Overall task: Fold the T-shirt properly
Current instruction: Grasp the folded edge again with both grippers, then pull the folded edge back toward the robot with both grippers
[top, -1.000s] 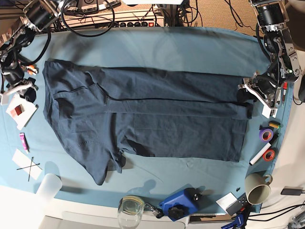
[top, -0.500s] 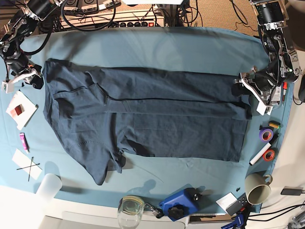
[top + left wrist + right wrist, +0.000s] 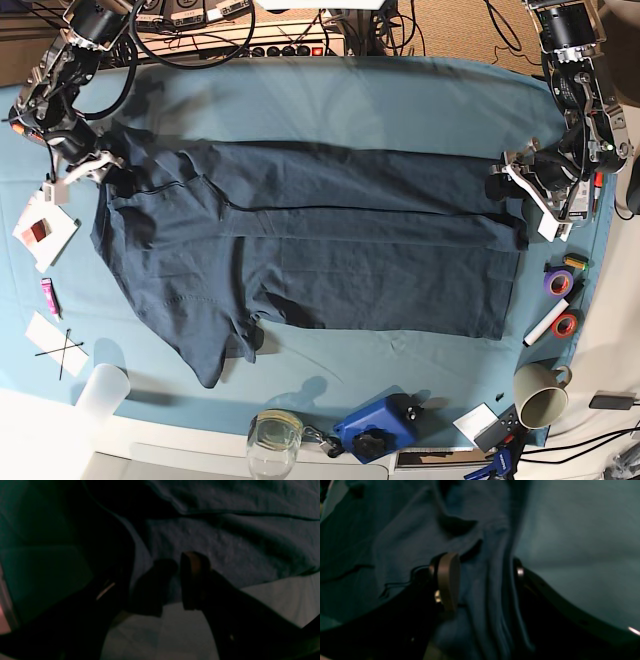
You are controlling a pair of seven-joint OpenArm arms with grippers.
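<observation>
Right fingers (image 3: 480, 580) have moved in, straddling the T-shirt (image 3: 320, 240) edge.

dark navy short-sleeved cotton T-shirt (image 3: 300, 250): frame centre, flat on cloth-covered counter (image 3: 400, 100) | cream ceramic mug (image 3: 540, 395): lower right | clear glass jar (image 3: 274, 436): bottom centre | blue plastic tool (image 3: 375, 428): right of jar

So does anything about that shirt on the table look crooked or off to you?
Yes. The T-shirt lies lopsided on the tablecloth: its far side is folded over along a long crease, while one sleeve sticks out unfolded toward the near edge. In the right wrist view, bunched cloth sits between the right gripper jaws.
</observation>
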